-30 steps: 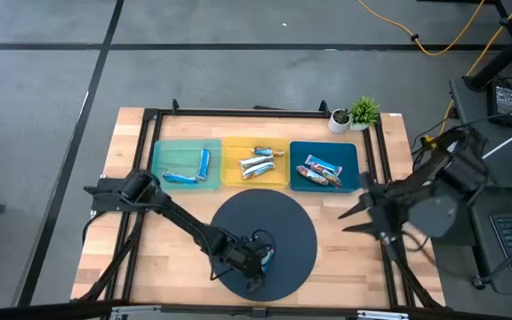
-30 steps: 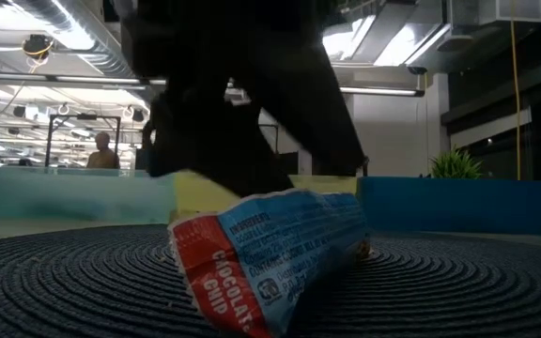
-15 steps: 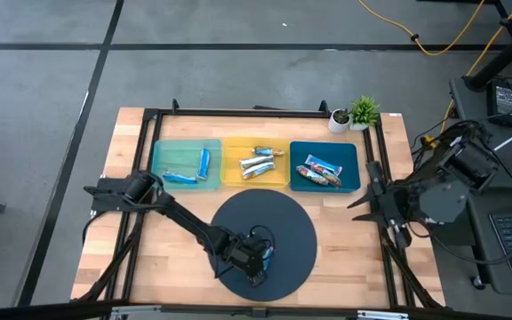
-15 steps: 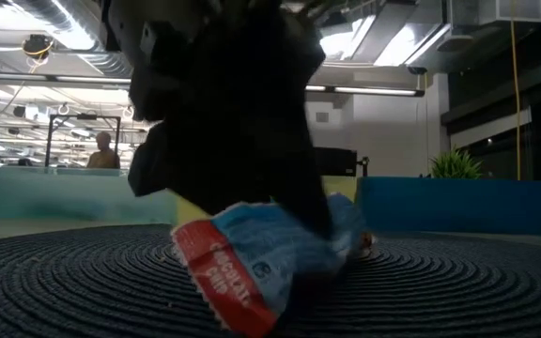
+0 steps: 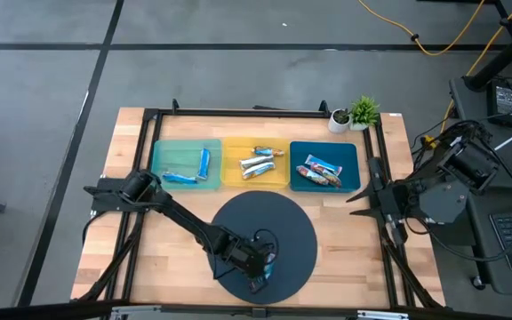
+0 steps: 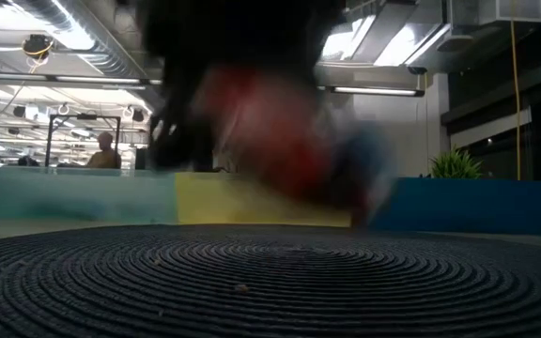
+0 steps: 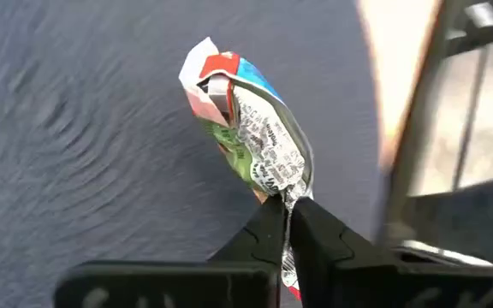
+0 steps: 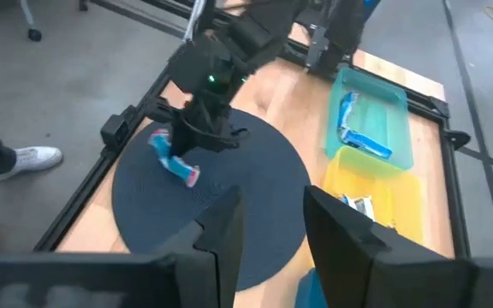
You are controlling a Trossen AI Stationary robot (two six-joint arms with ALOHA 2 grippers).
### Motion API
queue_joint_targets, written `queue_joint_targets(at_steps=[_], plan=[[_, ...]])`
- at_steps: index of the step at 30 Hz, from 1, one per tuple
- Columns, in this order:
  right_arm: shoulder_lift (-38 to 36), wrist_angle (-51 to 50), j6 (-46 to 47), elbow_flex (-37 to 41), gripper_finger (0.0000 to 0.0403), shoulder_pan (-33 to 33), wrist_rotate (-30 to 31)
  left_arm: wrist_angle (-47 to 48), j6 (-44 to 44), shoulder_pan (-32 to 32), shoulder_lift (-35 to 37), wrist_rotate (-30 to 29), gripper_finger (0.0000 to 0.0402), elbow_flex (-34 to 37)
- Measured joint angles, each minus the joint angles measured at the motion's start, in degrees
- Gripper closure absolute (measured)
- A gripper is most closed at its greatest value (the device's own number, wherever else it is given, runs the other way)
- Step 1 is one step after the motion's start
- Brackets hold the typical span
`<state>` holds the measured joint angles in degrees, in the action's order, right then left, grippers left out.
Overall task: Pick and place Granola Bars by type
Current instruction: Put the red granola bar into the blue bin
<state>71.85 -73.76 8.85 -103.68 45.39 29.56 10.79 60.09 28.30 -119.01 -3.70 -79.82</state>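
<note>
Low in the high view, the left gripper (image 5: 260, 269) pinches the middle of a red-and-blue granola bar (image 7: 248, 128) (lifted clear of the round dark mat (image 5: 305, 236)). Farther up, the teal tray (image 5: 163, 158), yellow tray (image 5: 235, 175) and blue tray (image 5: 348, 160) each hold bars. At right, the right gripper (image 5: 360, 206) waits beside the table edge, fingers parted and empty.

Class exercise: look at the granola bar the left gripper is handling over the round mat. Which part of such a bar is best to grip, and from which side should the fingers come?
Probably the middle, approached from above. The left gripper is shut on exactly that part of the granola bar, which hangs clear of the dark mat. The puffy foil middle is rounded and would likely slip; the flattened seam fits between narrow fingers.
</note>
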Motion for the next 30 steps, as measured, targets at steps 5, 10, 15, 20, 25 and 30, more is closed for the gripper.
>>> queue_joint_targets(at_steps=[5, 10, 15, 20, 25, 30], plan=[[0.00, -1.76, 5.30, 0.00, 0.0277, 0.00, 3.16, 8.83, -7.88, -0.10, 4.17, -4.55, 0.0399, -6.44], [-0.83, -0.16, 14.72, 3.41, 0.0277, 0.00, 10.74, 22.26, -17.32, -0.82, 8.68, -17.37, 0.0399, -14.70], [-3.50, 13.82, 14.97, 15.07, 0.0277, -0.32, 13.12, 24.15, -26.15, -1.19, 12.48, -28.52, 0.0399, -19.11], [-6.49, 36.51, 8.59, 27.41, 0.0277, -3.64, 4.98, 23.87, -32.56, -2.45, 14.53, -29.75, 0.0399, -20.54], [-9.26, 57.99, 6.72, 35.79, 0.0267, -9.41, -5.38, 23.71, -35.35, -3.69, 14.87, -27.29, 0.0397, -20.54], [-11.05, 60.62, 10.44, 40.46, 0.0213, -15.39, -9.11, 22.34, -37.25, -3.68, 15.25, -26.78, 0.0397, -20.54]])
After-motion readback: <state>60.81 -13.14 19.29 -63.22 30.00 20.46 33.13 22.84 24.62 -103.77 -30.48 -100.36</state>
